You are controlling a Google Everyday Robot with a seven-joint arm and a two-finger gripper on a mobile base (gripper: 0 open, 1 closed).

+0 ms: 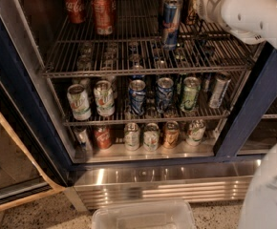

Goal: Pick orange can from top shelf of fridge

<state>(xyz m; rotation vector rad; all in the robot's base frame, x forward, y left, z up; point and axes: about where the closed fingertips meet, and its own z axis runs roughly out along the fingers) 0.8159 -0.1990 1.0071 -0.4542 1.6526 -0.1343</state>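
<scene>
The fridge (246, 109) stands open, with a dark blue frame and wire racks. The orange can (191, 12), dark coppery brown, stands at the back right of the top shelf (143, 71), just right of a tall blue-and-silver slim can (171, 23). My gripper (200, 4) is at the end of the white arm (250, 11), which reaches in from the upper right. It is right at the orange can's upper right side and hides part of it. I cannot tell whether it touches the can.
Two reddish cans (103, 12) stand at the top shelf's back left. The lower racks hold several cans (137, 97). A shiny steel base (162, 181) lies below, with a clear plastic bin (143, 216) on the floor. The glass door (9, 151) is open at left, and my white body (270, 190) is at lower right.
</scene>
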